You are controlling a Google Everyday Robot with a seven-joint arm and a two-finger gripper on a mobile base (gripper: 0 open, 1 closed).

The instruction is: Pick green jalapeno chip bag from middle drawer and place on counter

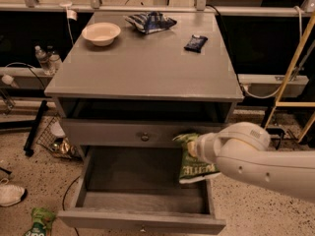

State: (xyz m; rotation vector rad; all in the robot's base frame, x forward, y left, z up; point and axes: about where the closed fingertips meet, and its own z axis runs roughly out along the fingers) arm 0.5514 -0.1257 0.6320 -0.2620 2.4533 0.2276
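Gripper (193,148) is clamped on the top of the green jalapeno chip bag (198,167), which hangs over the middle drawer's (142,222) right side. Pull outward first, clear the upper drawer front (118,132), then raise onto the counter (147,68).

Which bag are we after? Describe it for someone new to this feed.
Find the grey cabinet, then its open drawer. At the drawer's right side, the green bag is at the gripper. Unlike the blue-and-white bag on top, it is olive green with pale lettering.
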